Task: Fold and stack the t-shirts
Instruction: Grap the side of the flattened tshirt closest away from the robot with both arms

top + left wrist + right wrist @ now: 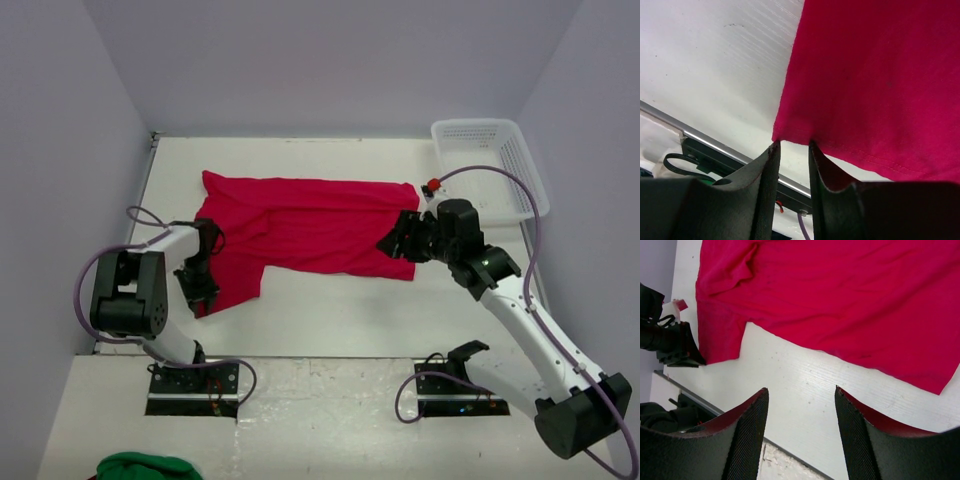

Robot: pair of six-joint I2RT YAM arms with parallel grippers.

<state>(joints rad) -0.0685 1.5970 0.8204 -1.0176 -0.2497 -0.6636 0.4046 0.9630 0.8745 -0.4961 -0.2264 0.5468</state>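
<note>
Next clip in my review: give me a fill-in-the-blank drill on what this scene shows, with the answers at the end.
1. The t-shirt spread on the table is ____.
2. The white mesh basket stands at the table's far ____ corner.
3. On the right gripper the fingers stand ____, with bare table between them.
4. At the top view's bottom-left edge lies a ____ cloth.
Missing words: red; right; open; green.
</note>
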